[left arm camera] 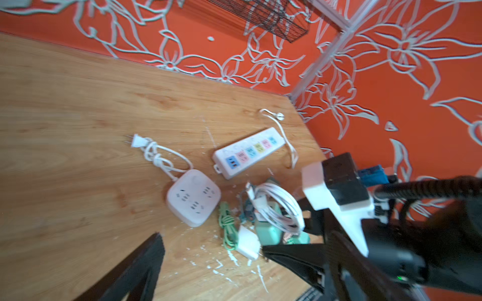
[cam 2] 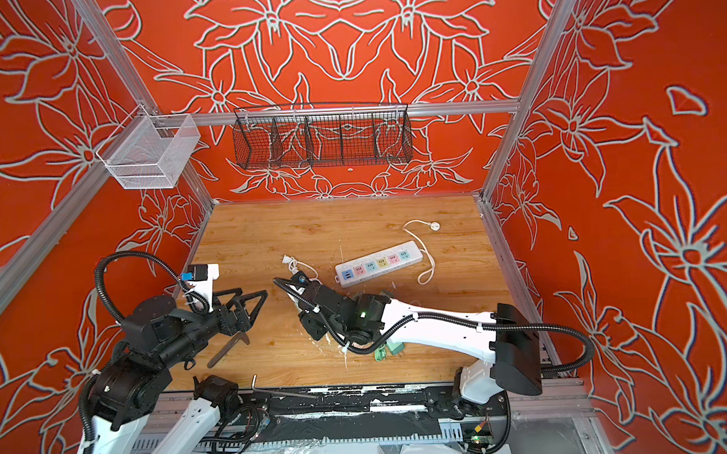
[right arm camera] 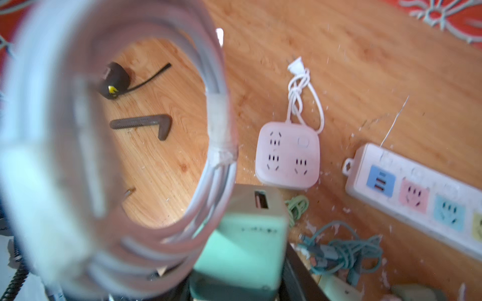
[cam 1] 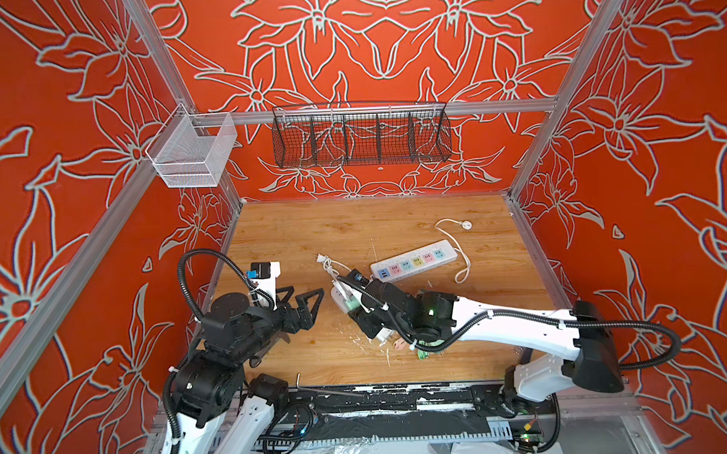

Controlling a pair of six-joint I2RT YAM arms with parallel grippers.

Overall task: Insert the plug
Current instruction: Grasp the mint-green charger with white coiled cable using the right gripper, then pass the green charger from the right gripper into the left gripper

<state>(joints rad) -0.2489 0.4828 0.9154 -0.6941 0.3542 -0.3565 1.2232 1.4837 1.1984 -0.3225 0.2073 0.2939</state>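
The right pincer is clamped on a mint charger, a white cable coil against it, over the counter; the left pincer hangs wide apart.

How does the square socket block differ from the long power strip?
The block is square with rounded corners; the strip is a long narrow bar. The block's face is plain pale; the strip's sockets sit on blue, pink, teal and yellow panels. The block's cord is knotted into a bundle; the strip's cord trails loose. Both lie face up on the table, nothing plugged in.
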